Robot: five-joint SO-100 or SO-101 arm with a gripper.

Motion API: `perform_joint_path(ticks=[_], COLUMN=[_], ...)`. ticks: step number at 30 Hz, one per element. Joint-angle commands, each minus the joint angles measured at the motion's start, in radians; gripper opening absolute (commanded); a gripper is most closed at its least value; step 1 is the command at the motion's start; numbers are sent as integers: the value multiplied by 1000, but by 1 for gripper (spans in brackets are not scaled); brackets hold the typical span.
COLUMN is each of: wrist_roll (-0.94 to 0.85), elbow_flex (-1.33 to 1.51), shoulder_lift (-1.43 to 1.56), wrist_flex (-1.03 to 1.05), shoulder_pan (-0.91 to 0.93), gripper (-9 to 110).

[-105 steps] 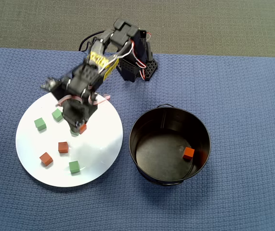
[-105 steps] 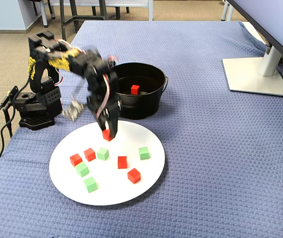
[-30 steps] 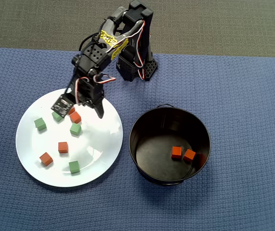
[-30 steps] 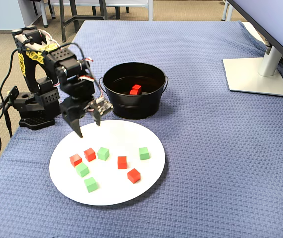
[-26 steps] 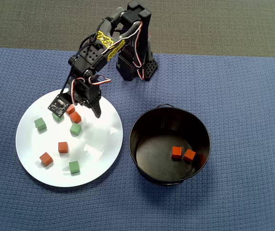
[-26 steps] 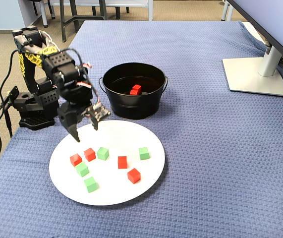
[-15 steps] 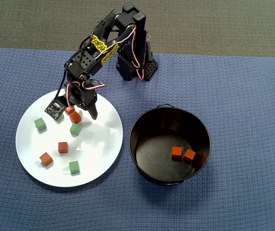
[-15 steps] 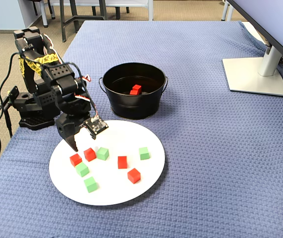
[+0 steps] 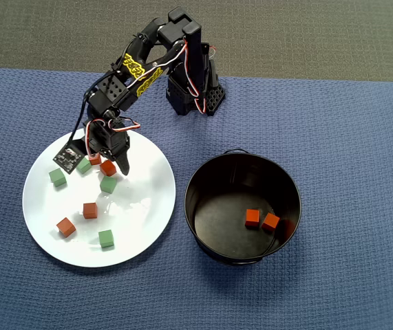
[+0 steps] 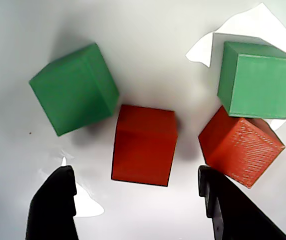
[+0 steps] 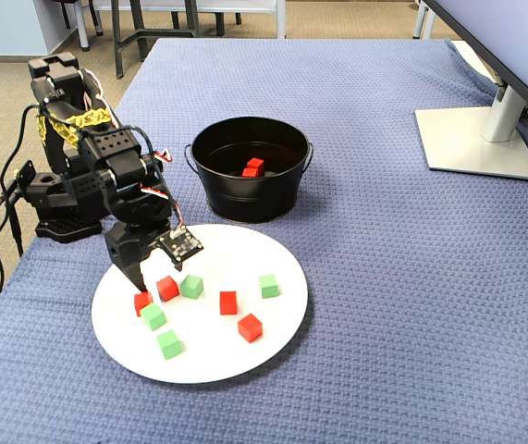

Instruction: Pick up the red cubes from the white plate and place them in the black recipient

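The claw point(image 10: 137, 200) hangs wide open over the white plate point(image 10: 183, 30), a red cube point(image 10: 144, 145) lying just ahead between its fingertips point(image 10: 52, 200).

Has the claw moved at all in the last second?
Yes. In the overhead view the gripper has shifted left, further from the black pot, and now sits open over a red cube.

The arm point(image 9: 144, 69) is black plastic throughout, with yellow patterned tape on its upper link and red and white wires looping between its joints. Its base point(image 11: 60, 199) is a perforated black block with a black cable trailing off. The pincer point(image 10: 137, 210) has two dark, tapered fingers.
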Motion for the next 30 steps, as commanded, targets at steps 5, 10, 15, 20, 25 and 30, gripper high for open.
perform_joint_path(ticks=[5, 10, 15, 20, 25, 30], wrist_roll=[14, 34, 57, 91, 178, 328], elbow_flex=[-112, -112, -106, -106, -103, -153], shoulder_lift=[-20, -21, -29, -29, 21, 161], wrist_flex=[-5, -5, -38, -46, -57, 64], shoulder_pan=[18, 9, 3, -3, -32, -170], gripper=[24, 18, 3, 0, 0, 0])
